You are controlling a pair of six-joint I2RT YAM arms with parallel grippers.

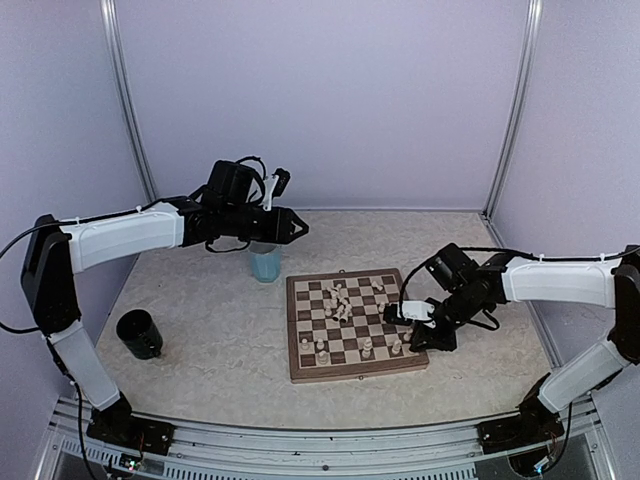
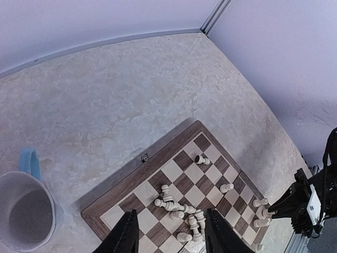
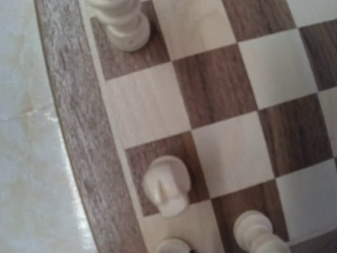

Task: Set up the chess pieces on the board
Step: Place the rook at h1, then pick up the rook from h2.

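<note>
The board (image 1: 352,375) lies mid-table, with a heap of toppled cream chess pieces (image 1: 340,300) near its centre and a few standing along its near and right edges. High over the blue cup (image 1: 265,263) hangs my left gripper (image 1: 298,228). Its wrist view shows it open (image 2: 172,234) and empty above the heap (image 2: 181,210). My right gripper (image 1: 398,318) is low at the board's right edge. Its fingertips are out of its wrist view, which shows a knight-like piece (image 3: 166,186) standing on a dark square beside the rim (image 3: 67,105) and a pawn (image 3: 257,233).
A black cup (image 1: 140,333) stands at the left. The blue cup (image 2: 27,211) is just beyond the board's far-left corner. Pale walls enclose the table on three sides. My right arm (image 2: 308,205) shows at the board's right edge in the left wrist view.
</note>
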